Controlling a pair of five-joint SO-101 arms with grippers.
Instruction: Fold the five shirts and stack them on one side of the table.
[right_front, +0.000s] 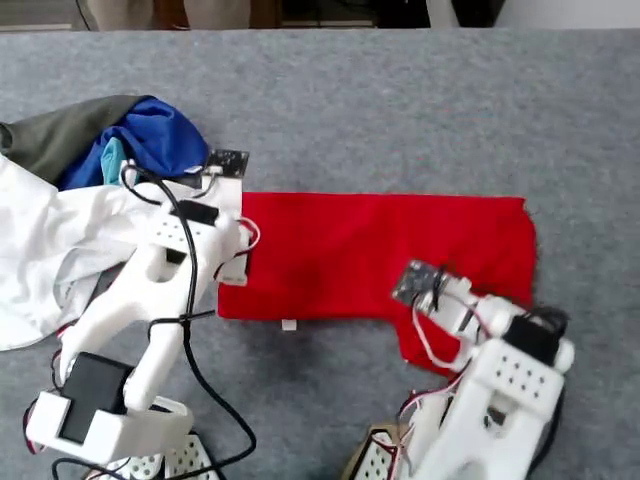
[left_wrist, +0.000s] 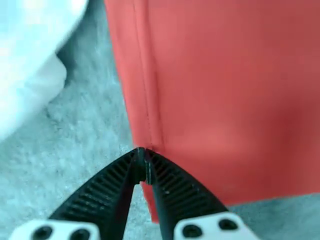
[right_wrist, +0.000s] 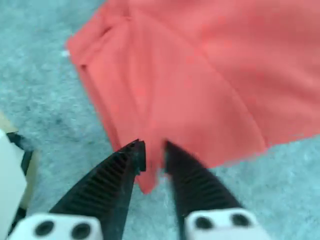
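Note:
A red shirt (right_front: 380, 250) lies folded into a long rectangle mid-table, with a flap hanging toward the front at its right end. My left gripper (right_front: 236, 268) is at the shirt's left edge. In the left wrist view this gripper (left_wrist: 143, 162) is shut just above the hem of the red shirt (left_wrist: 225, 90). My right gripper (right_front: 418, 298) hovers over the front right flap. In the right wrist view its fingers (right_wrist: 131, 152) stand narrowly open over a corner of the red shirt (right_wrist: 200, 85), which lies flat beneath them.
A heap of unfolded shirts sits at the left: white (right_front: 50, 250), blue (right_front: 155, 135), dark grey (right_front: 55, 135) and a bit of teal (right_front: 110, 160). Grey cloth covers the table (right_front: 400, 110). White fabric (left_wrist: 25, 65) lies close to the left gripper.

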